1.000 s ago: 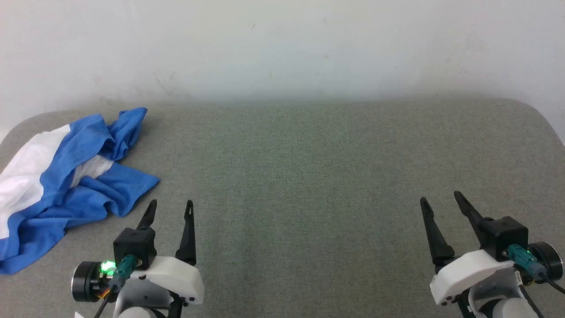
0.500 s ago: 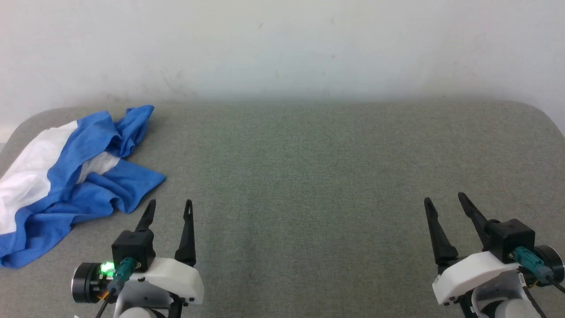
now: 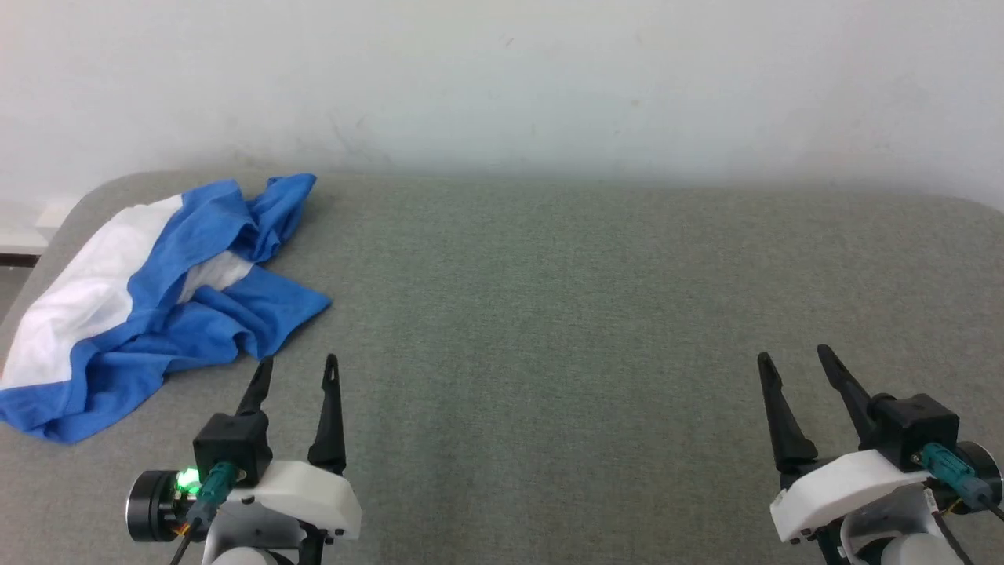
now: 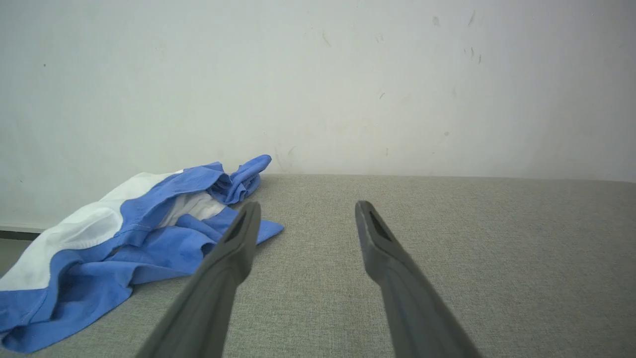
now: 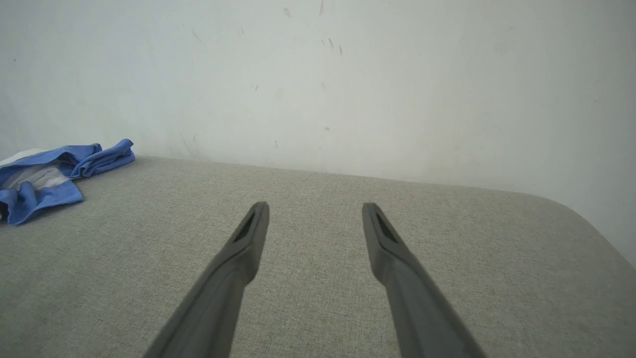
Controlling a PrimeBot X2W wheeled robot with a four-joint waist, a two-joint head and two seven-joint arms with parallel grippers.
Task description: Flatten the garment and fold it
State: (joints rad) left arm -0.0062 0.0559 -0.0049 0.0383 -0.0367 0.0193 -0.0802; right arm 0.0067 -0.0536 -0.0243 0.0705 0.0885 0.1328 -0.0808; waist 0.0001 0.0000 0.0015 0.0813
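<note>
Plainly crumpled garment (image 3: 196,333) lies left on grey surface (image 3: 549,314); left hand (image 3: 299,361), right hand (image 3: 793,353) spread, empty.

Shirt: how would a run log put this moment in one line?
shirt: crumpled, unfolded, far left of grey pad | left claw: open, empty, near shirt | right claw: open, empty

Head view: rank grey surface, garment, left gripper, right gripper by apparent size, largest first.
1. grey surface
2. garment, crumpled at the surface's left end
3. left gripper and right gripper: both open and much alike in size, so not ranked against each other
</note>
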